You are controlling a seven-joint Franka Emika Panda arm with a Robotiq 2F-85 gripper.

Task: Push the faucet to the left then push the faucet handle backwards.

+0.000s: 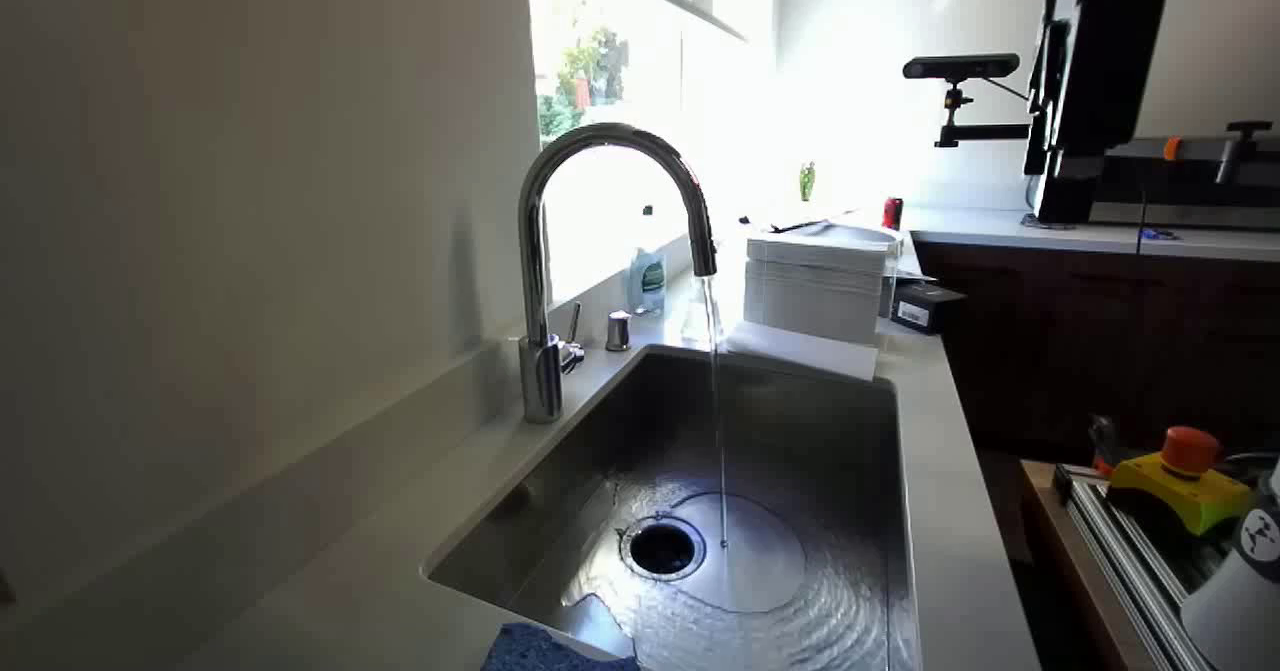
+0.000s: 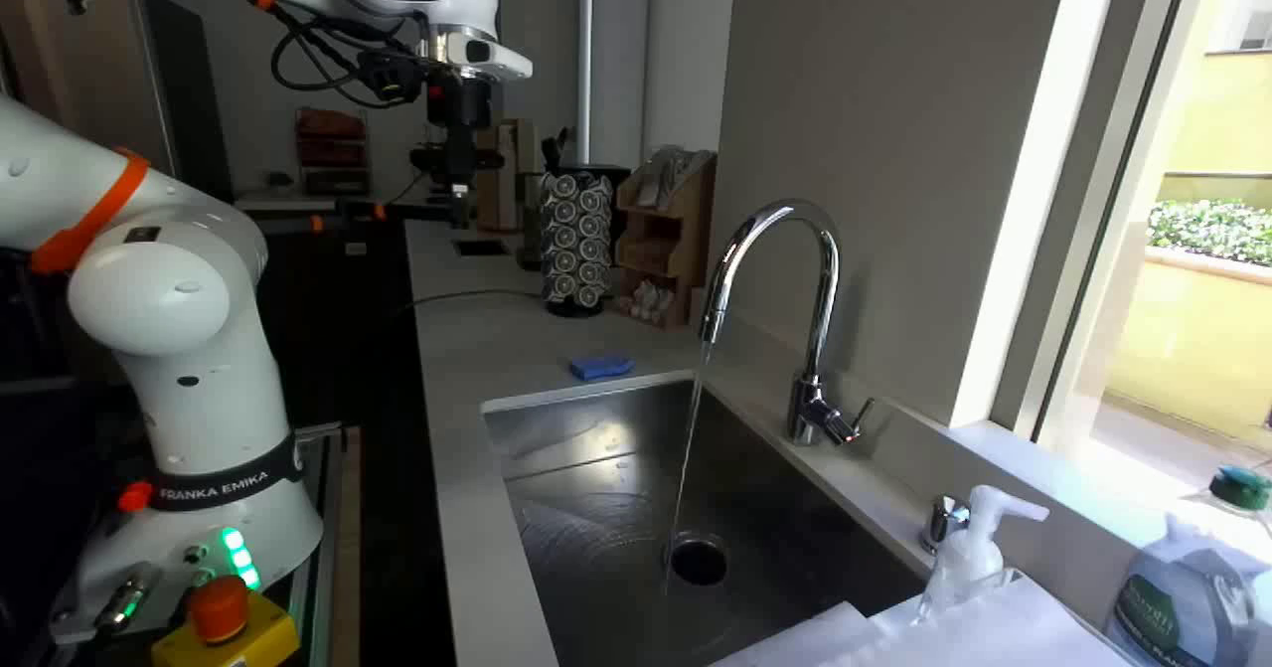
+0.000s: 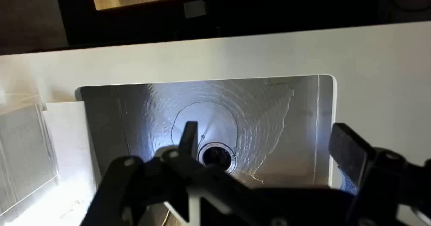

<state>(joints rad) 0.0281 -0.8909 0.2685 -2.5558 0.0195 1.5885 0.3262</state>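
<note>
The faucet (image 1: 534,241) is a tall chrome gooseneck, also seen in an exterior view (image 2: 827,289). Its spout arches over the sink and a thin stream of water runs from it into the basin near the drain. The faucet handle (image 1: 575,323) is a short thin lever on the side of the stem, pointing upward; it also shows in an exterior view (image 2: 865,414). My gripper (image 2: 459,195) hangs pointing down in the air, well apart from the faucet. In the wrist view the gripper (image 3: 269,140) is open with nothing between its fingers. The faucet is not clearly visible there.
The steel sink (image 1: 800,391) lies below the spout. A blue sponge (image 2: 601,367) sits on the counter beside it. White boxes (image 1: 815,296), a soap pump (image 2: 969,558), a detergent bottle (image 2: 1183,597) and a capsule rack (image 2: 576,240) stand around. A wall backs the faucet.
</note>
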